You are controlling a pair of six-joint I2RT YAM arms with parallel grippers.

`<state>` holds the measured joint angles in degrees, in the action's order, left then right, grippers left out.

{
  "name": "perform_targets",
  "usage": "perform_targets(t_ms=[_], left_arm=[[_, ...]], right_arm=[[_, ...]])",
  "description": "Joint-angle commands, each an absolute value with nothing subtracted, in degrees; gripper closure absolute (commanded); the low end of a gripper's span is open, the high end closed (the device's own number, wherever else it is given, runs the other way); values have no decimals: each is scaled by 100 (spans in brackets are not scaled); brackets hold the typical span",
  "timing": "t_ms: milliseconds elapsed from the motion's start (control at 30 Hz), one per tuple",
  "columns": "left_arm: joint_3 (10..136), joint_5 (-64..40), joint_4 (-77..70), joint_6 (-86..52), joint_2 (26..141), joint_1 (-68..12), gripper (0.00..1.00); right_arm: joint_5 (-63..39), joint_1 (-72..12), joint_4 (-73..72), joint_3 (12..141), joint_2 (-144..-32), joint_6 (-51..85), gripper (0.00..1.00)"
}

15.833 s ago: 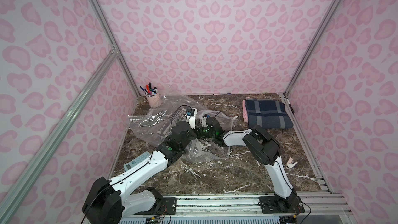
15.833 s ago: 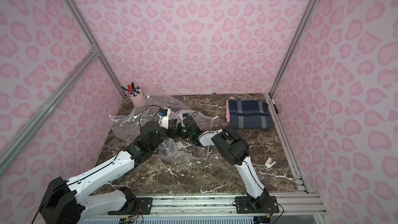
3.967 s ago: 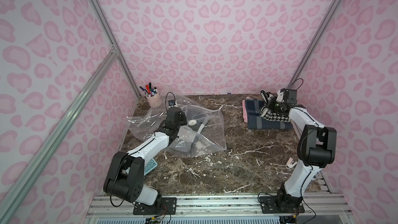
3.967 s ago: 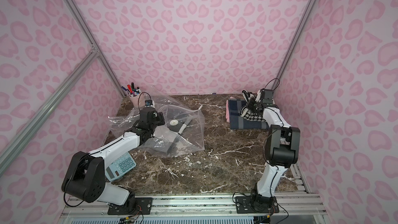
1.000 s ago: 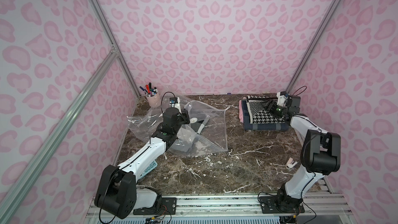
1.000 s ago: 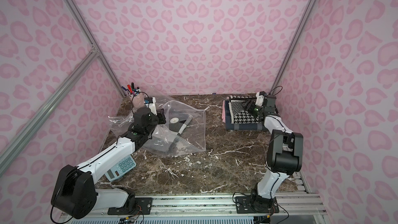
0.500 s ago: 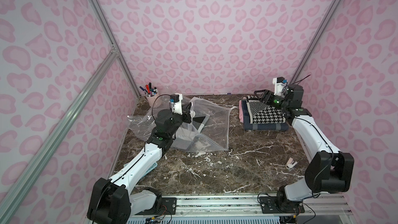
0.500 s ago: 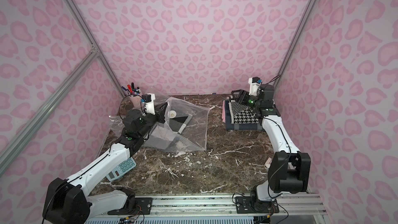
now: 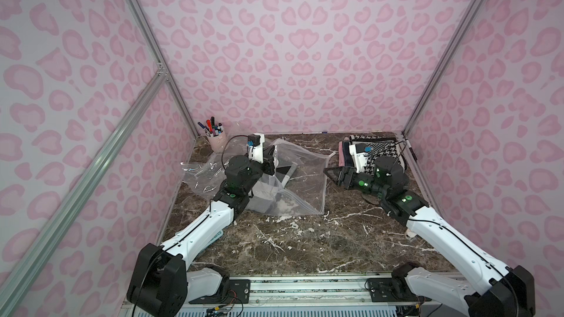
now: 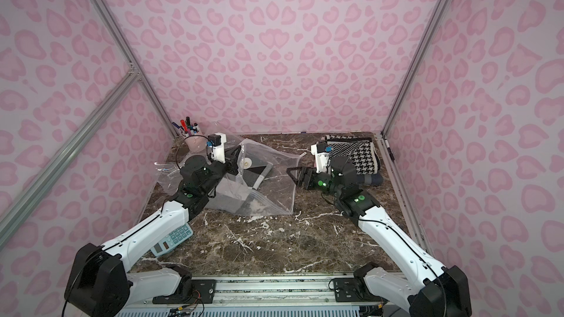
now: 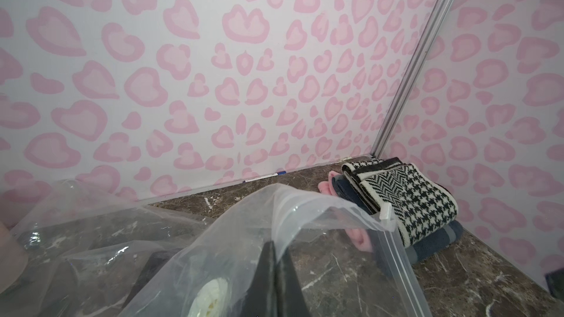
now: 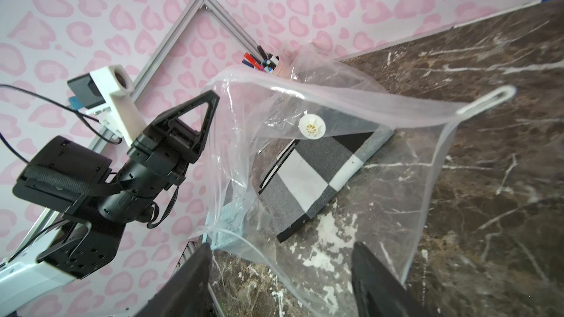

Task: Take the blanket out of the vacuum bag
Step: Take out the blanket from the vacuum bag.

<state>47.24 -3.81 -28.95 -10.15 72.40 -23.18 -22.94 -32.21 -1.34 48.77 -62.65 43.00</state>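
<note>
Plastic of the vacuum bag (image 10: 274, 175) is pinched in my left claw (image 12: 212, 99), the checked blanket (image 12: 305, 175) lies inside it, not yet out, and my empty right claw (image 12: 280, 248) gapes at its mouth.

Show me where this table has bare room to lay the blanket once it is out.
Widest bare marble: the front, between the vacuum bag and the base rail. A smaller patch at the back wall, between bag and folded stack. Crowded: the left, with bag, pen cup, calculator and left gripper; the right gripper hangs between bag and stack.
</note>
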Motion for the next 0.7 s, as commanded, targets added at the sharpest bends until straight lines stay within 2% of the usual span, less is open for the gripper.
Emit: perform_targets(t_ms=[0, 233, 533, 667], left_arm=[[4738, -216, -3103, -935, 7204, -2338, 96], [4602, -343, -3117, -868, 6884, -2382, 96], [4083, -454, -3410, -945, 6672, -2427, 96], [4041, -327, -3396, -892, 6662, -2453, 96]], right_arm=[[-1755, -3604, -326, 4575, -6313, 4795, 27], [-1834, -3939, -1462, 4275, -7495, 5175, 27], [-1971, -4162, -1470, 5667, -9467, 5020, 27], [-1945, -4228, -2341, 5175, -9826, 5645, 27]])
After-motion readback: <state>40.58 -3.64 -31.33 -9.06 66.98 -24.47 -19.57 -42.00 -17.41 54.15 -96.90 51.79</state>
